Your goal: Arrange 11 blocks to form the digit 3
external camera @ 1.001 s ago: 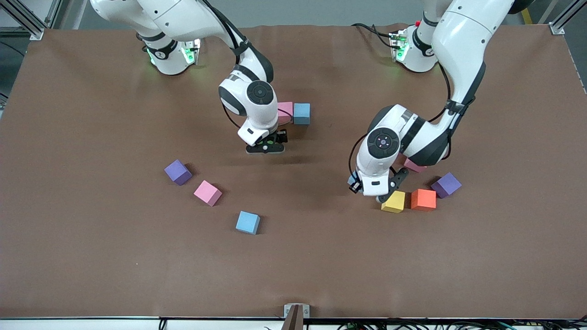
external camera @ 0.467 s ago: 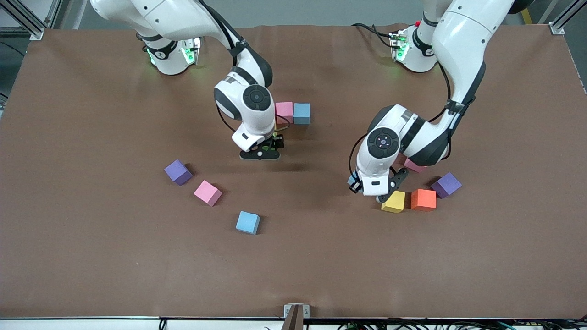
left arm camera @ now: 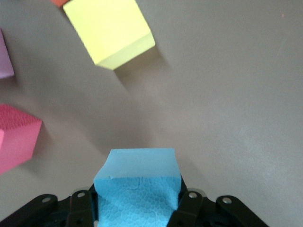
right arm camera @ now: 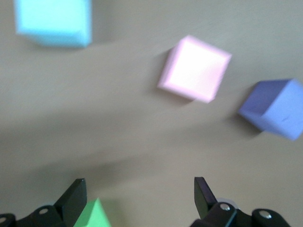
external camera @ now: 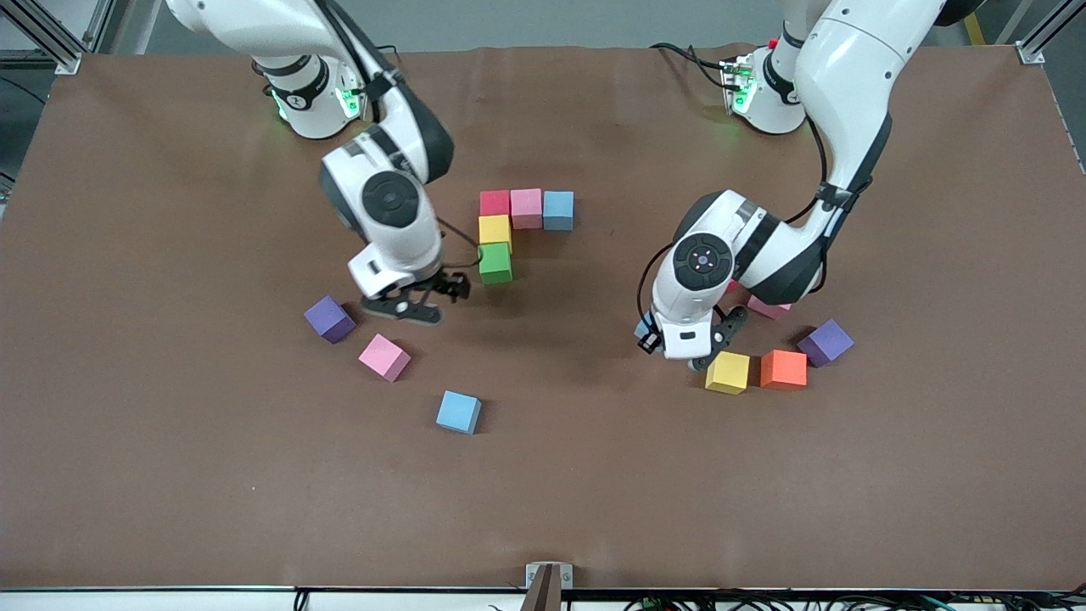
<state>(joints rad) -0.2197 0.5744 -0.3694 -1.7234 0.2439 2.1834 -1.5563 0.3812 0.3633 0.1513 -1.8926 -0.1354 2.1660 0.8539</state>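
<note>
The left gripper (left arm camera: 137,208) has its jaws closed on a light blue cube (left arm camera: 137,189), held above the desk (external camera: 594,475) near the loose yellow cube (external camera: 729,372). The right gripper (right arm camera: 139,196) hovers with jaws wide open and empty, near the green cube (external camera: 495,262) of the started digit. Risk: the squashy foam could twist in the grip and land crooked, nudging the packed rows.

Brown table (external camera: 170,475) strewn with loose foam cubes (external camera: 459,412)
</note>
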